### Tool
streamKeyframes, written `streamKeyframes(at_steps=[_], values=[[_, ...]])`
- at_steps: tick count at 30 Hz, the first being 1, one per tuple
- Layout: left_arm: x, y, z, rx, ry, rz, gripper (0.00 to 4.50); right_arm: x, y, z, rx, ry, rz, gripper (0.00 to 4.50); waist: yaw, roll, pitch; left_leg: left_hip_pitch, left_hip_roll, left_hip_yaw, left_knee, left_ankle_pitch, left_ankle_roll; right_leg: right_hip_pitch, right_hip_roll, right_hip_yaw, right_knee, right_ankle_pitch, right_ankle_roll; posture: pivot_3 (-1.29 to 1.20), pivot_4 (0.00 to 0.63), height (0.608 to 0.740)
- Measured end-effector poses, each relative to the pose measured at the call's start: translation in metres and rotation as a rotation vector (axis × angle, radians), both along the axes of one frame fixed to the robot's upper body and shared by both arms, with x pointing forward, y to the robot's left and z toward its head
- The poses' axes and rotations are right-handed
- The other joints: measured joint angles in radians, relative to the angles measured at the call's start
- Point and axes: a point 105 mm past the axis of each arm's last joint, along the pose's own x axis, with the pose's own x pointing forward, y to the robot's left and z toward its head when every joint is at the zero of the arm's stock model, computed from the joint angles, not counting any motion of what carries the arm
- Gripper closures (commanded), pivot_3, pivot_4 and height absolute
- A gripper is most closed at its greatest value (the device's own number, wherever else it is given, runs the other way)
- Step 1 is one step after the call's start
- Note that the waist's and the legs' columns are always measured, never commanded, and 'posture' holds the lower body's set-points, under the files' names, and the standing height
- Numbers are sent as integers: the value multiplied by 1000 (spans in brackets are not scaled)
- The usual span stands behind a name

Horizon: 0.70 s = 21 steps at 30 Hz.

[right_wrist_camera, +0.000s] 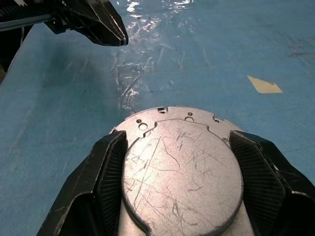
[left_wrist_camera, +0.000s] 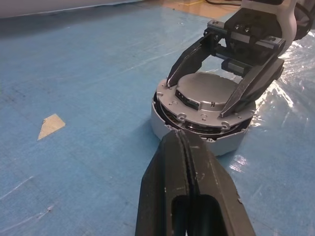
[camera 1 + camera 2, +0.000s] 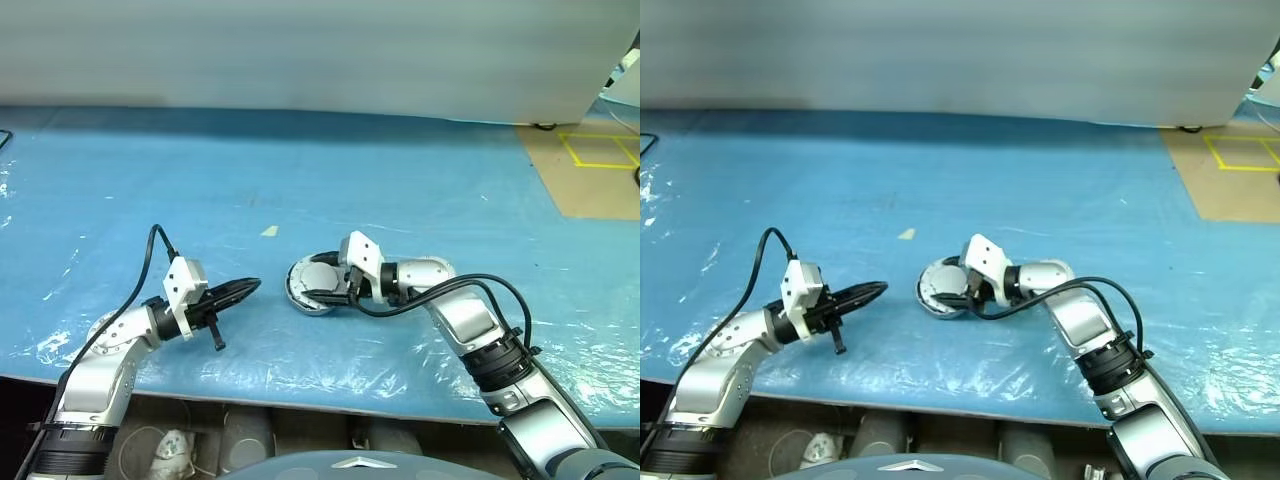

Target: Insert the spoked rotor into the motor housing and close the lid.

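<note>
Right gripper point(image 2: 206, 101) straddles lid point(image 1: 182, 172), fingers point(image 1: 106, 179) spread wide at both sides of raised plate; contact unclear. Lid lies flat, plain face up, on housing point(image 2: 197, 130); inside of housing hidden, rotor not visible. Left gripper point(image 3: 252, 287) closed, empty, level, tip pointing at housing, just beside. Blue table cover point(image 3: 400, 190) around is open; front table edge near.

On the blue worktop point(image 3: 1040, 200), the right gripper point(image 3: 952, 291) has its fingers spread to either side of the lid point(image 3: 937, 281). The left gripper point(image 3: 878, 289), fingers pressed together, points toward it, apart.
</note>
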Motion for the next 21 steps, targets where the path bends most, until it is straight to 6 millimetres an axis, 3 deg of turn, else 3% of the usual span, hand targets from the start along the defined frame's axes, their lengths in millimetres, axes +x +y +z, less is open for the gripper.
streamKeyframes(at_steps=[6,21], values=[[-2,2,-3,2,1,14,4500,1,12,4,20,52,-26,1512,-14,0,0,0,0,0,0,0,0,0,0,0,0,0,0,0,150,740],[-3,4,-6,2,10,34,4500,6,19,-1,-48,-1,-73,1512,-17,0,0,4,0,0,1,0,0,2,0,2,2,0,0,0,150,740]])
